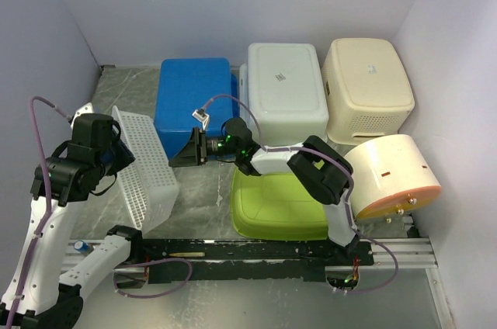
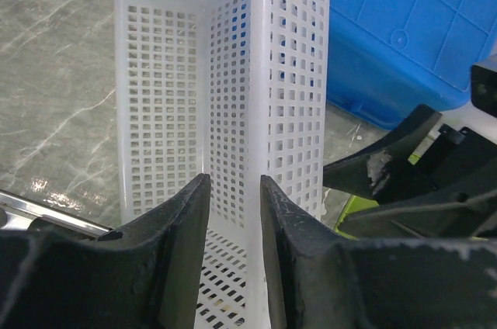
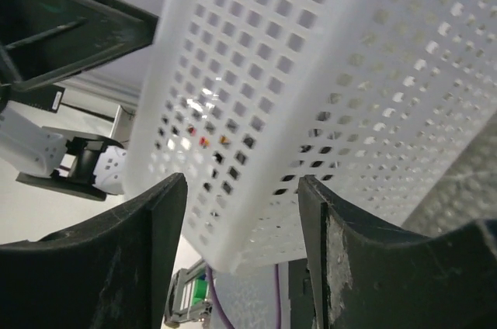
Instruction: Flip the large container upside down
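Note:
The large container is a white perforated basket (image 1: 144,162). It stands tipped on its long side at the left of the table, its opening facing left. My left gripper (image 1: 123,157) is partly open at the basket's wall; in the left wrist view the fingers (image 2: 178,236) have the wall's rim (image 2: 252,96) between them. My right gripper (image 1: 178,152) is open and empty, just right of the basket's underside. The right wrist view shows the basket's bottom (image 3: 326,73) close ahead, between the spread fingertips (image 3: 147,220). The right gripper also shows in the left wrist view (image 2: 388,170).
A blue bin (image 1: 194,100), a white bin (image 1: 283,88) and a cream bin (image 1: 365,88) stand upside down along the back. A round peach tub (image 1: 392,174) lies on its side at the right. A green lid (image 1: 276,205) lies under the right arm. A rail (image 1: 256,255) runs along the front.

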